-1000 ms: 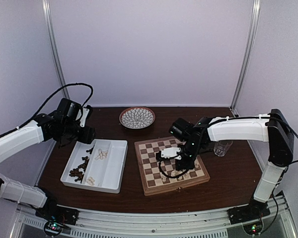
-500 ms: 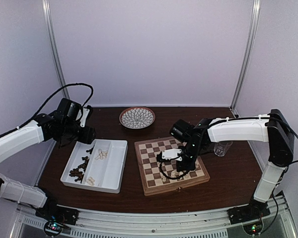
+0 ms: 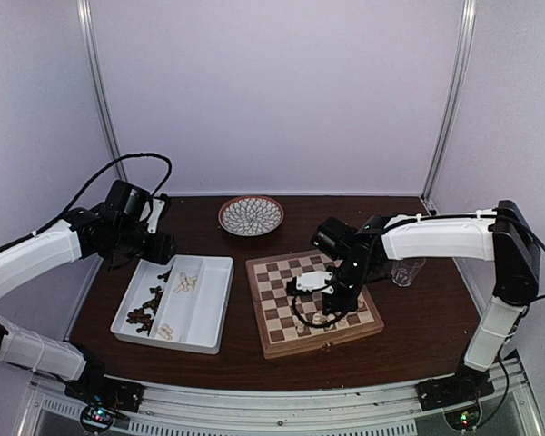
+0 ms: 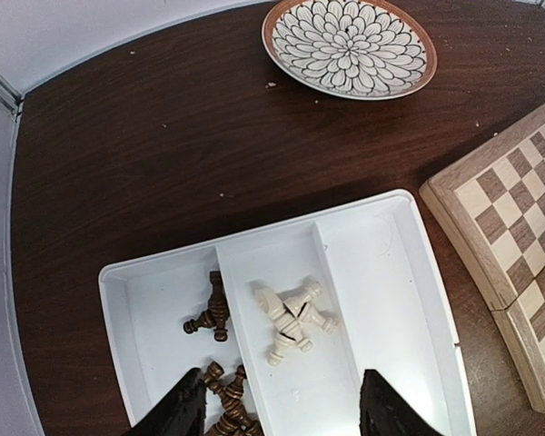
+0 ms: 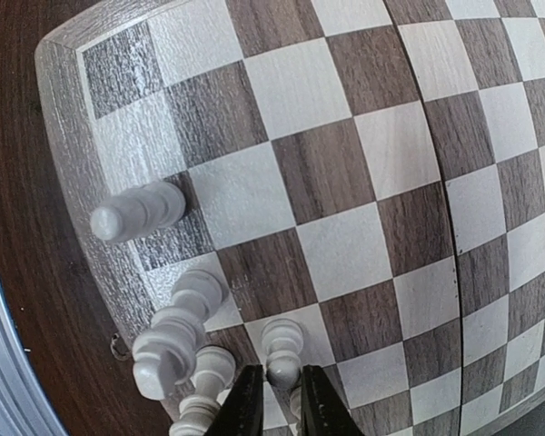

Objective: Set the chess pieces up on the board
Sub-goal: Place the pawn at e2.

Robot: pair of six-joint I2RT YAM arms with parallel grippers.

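The board [image 3: 277, 272] lies right of centre; it also shows in the right wrist view [image 5: 345, 136] and the left wrist view [image 4: 518, 209]. My right gripper [image 5: 283, 400] is down at the board's near edge [image 3: 331, 311], opening at the head of a cream pawn [image 5: 282, 350] standing on a light square. Other cream pieces [image 5: 177, 318] stand beside it along the edge rows. My left gripper [image 4: 282, 418] is open and empty above the white tray [image 4: 391, 272], which holds dark pieces [image 4: 213, 313] in one compartment and cream pieces [image 4: 293, 320] in the other.
A round patterned plate [image 3: 251, 215] sits at the back centre, also in the left wrist view [image 4: 350, 45]. A clear glass [image 3: 405, 271] stands right of the board. The white tray [image 3: 213, 309] lies left of the board.
My right gripper has shifted very slightly over the board's near rows. The left arm has barely moved.
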